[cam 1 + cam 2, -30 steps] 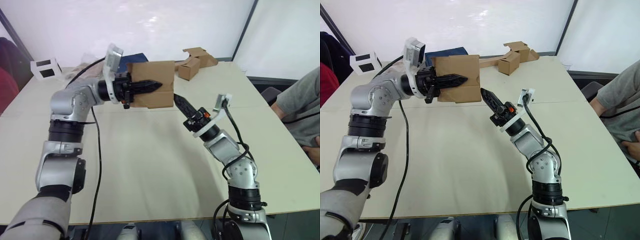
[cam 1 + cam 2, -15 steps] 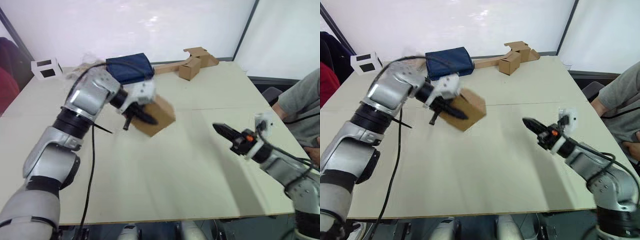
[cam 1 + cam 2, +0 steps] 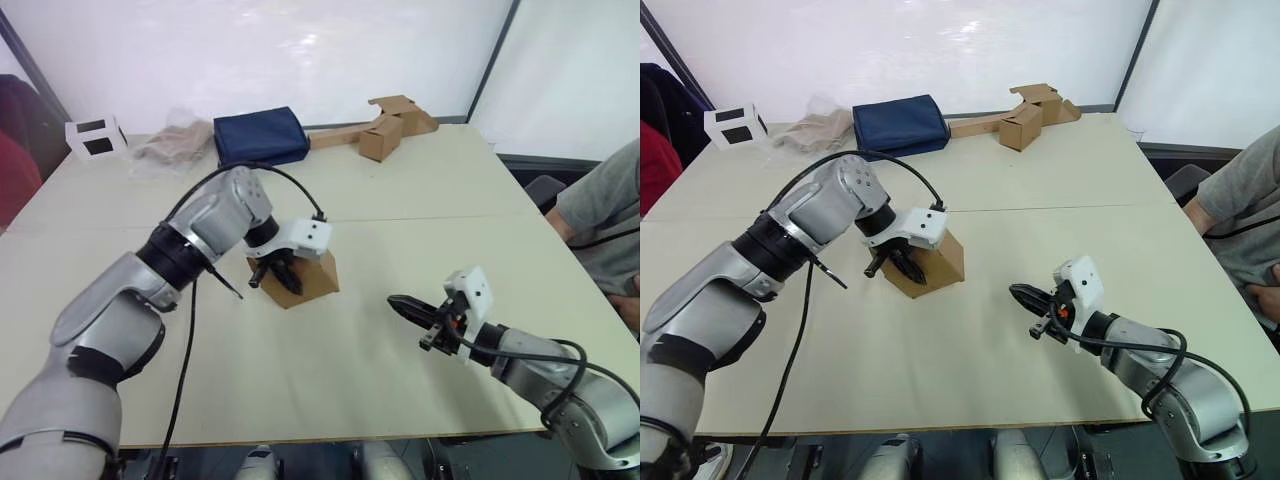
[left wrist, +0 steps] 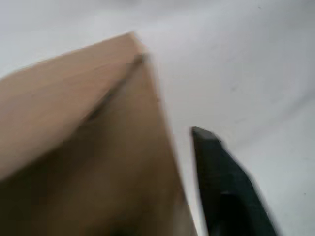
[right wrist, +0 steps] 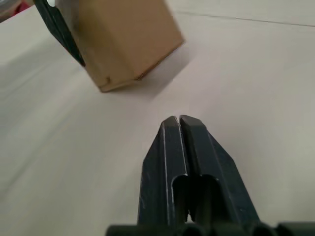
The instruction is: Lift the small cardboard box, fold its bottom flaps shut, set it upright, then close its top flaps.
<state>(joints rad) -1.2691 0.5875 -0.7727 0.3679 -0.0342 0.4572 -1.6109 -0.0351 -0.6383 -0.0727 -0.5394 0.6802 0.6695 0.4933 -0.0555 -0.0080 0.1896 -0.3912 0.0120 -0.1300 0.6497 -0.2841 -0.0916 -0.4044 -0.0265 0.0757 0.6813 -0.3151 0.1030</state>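
The box [image 3: 305, 279] sits near the middle of the counter [image 3: 330, 360], tilted, with one lower corner down on the surface. The left end effector [image 3: 278, 272] comes at it from above and from the robot's left, and its black fingers [image 3: 906, 266] lie against the box's near left face, pinching the box; in the left wrist view one finger [image 4: 224, 182] stands just beside the cardboard wall. The flaps cannot be made out separately from the walls.

The right end effector [image 3: 398, 304] hovers low over the counter, well apart from the box and to its right, pointing toward it. Its two fingers [image 5: 167, 162] are pressed together with nothing between them; in the right wrist view the box lies ahead of the tips, with bare counter between.

At the far edge of the counter lie a blue pouch [image 3: 259, 137], a crumpled plastic bag [image 3: 172, 150], a white box with black windows [image 3: 94, 136] and another cardboard box joined to a long strip [image 3: 385, 128]. A person's grey sleeve [image 3: 600, 215] shows at the right edge.
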